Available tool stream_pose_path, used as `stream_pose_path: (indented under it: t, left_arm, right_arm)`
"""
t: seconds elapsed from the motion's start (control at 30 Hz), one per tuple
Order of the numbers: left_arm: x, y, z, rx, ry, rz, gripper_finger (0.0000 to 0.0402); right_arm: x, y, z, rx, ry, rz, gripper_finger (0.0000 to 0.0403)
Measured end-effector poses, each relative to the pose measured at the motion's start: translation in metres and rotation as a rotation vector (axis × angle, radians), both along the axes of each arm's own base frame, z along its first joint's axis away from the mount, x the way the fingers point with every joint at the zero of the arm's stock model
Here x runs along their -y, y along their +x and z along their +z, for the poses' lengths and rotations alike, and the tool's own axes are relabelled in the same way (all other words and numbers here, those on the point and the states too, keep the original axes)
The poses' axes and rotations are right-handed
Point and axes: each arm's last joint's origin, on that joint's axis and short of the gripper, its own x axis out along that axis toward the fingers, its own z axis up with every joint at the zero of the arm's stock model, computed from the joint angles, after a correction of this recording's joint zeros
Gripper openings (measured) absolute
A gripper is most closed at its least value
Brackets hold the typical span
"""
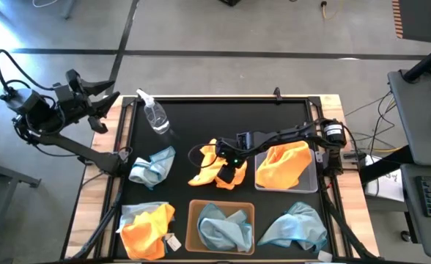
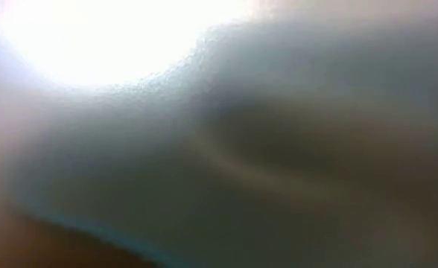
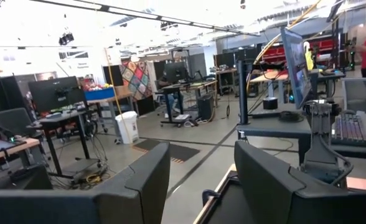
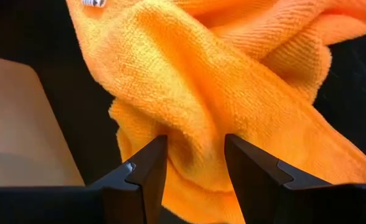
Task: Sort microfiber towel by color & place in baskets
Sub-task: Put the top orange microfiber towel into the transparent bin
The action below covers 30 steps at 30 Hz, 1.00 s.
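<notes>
High view: I see my right gripper (image 1: 229, 167) reaching to mid-table, down on an orange towel (image 1: 210, 170) lying on the black mat (image 1: 223, 117) just beside the grey basket (image 1: 318, 183). That basket holds another orange towel (image 1: 283, 164). The tan basket (image 1: 193, 220) at the near edge holds a blue towel (image 1: 223, 229). Loose on the mat: blue towel (image 1: 154, 166) at left, blue towel (image 1: 296, 226) near right corner, and an orange-on-blue pile (image 1: 146, 229) near left corner. A spray bottle (image 1: 154, 116) lies at the far left of the mat. My left gripper (image 1: 97, 100) waits off the table's far-left corner, raised.

Low view: lens blocked by sth. pale & close; can't tell what.

Left wrist view: left fingers (image 3: 139, 186) spread apart, nothing betw. them; only the room beyond, w/ desks and monitors.

Right wrist view: right fingers (image 4: 147, 169) straddle a fold of the orange towel (image 4: 220, 81), jaws apart, cloth bulging betw. them; whether they pinch it I can't tell. Tan basket (image 4: 21, 124) just beside.
</notes>
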Motion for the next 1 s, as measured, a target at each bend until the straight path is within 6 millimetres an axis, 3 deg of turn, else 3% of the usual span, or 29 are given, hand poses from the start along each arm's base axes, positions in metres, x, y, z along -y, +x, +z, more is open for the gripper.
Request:
stream_pose_path:
  t: [0.5,0.83,1.0]
  left_arm:
    - [-0.001,-0.003,0.000,0.007,0.001,0.001,0.0165]
    - [-0.002,-0.006,0.000,0.013,-0.001,0.001,0.0165]
    - [-0.002,-0.006,0.000,0.013,-0.001,0.001,0.0165]
  right_arm:
    - [0.013,0.004,-0.007,0.007,-0.001,-0.033,0.0131]
    - [0.013,0.004,-0.007,0.008,0.006,-0.028,0.0018]
    - [0.012,0.002,-0.001,0.023,0.031,-0.019,0.0009]
